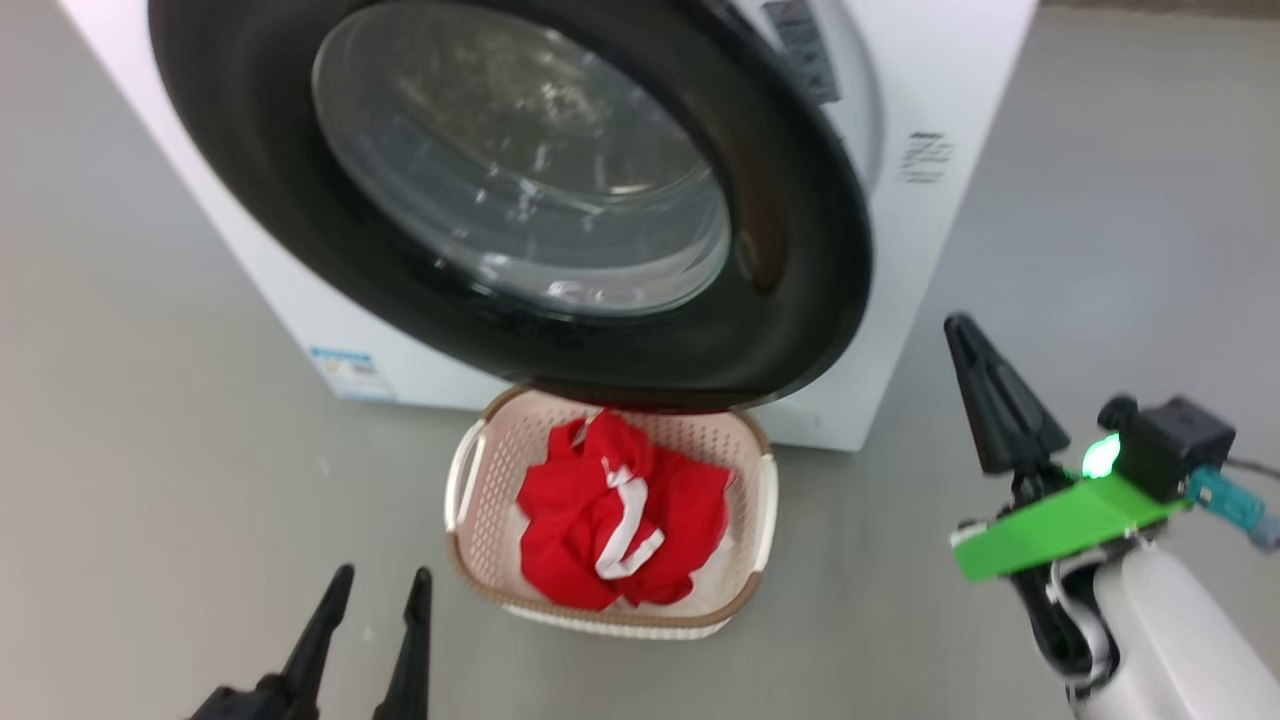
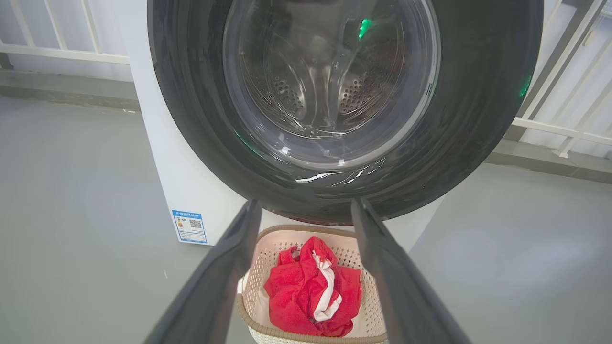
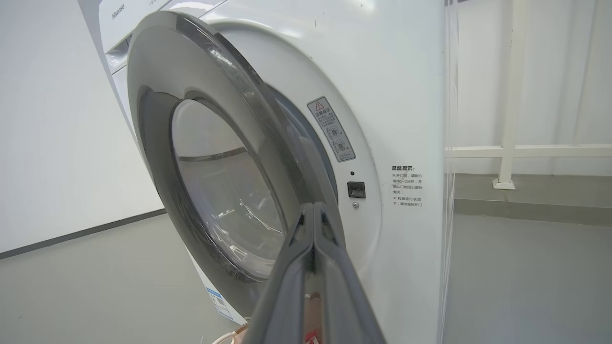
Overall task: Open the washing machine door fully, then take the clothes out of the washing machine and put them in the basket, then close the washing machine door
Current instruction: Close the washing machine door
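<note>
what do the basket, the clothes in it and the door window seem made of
Basket: probably moulded plastic, matte cream, with even rows of holes.
Clothes: soft red fabric with white trim, crumpled into folds; fibre unclear.
Door window: clear, glossy glass or hard plastic, see-through with sharp highlights.

red clothes (image 1: 620,520), white-trimmed; cream basket (image 1: 765,500).

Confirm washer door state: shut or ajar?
Ajar. In the right wrist view the washing machine door stands swung off the front of the washing machine, with a wedge-shaped gap between them and the latch socket uncovered.
</note>
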{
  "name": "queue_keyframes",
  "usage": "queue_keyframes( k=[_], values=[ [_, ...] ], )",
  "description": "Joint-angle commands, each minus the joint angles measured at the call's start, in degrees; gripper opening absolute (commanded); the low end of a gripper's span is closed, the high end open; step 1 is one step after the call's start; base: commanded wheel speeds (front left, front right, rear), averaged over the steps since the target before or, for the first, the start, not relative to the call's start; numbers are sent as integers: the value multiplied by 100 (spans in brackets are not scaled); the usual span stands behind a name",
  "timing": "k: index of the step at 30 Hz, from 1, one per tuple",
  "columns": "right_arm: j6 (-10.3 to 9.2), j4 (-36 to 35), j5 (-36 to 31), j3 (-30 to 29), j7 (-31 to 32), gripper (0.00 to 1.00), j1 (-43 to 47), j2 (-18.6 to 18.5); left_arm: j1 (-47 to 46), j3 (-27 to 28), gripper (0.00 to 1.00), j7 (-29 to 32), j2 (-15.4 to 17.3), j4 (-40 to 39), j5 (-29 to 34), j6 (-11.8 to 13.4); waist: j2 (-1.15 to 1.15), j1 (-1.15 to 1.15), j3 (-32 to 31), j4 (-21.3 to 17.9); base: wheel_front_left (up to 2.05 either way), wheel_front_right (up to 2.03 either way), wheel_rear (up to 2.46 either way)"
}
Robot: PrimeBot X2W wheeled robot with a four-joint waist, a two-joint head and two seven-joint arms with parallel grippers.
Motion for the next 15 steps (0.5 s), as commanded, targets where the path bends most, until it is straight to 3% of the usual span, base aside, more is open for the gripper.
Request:
queue_keyframes(
  k=[1,15],
  values=[
    [28,-75,73,146,-37,0,-268,-60,-249,122,100,-70,14,-152,-30,-32,0,0,333,318,0,0,0],
    [28,482,242,459,-37,0,-1183,-299,-683,-127,100,-70,13,-207,-264,-29,0,0,877,677,0,0,0]
  ],
)
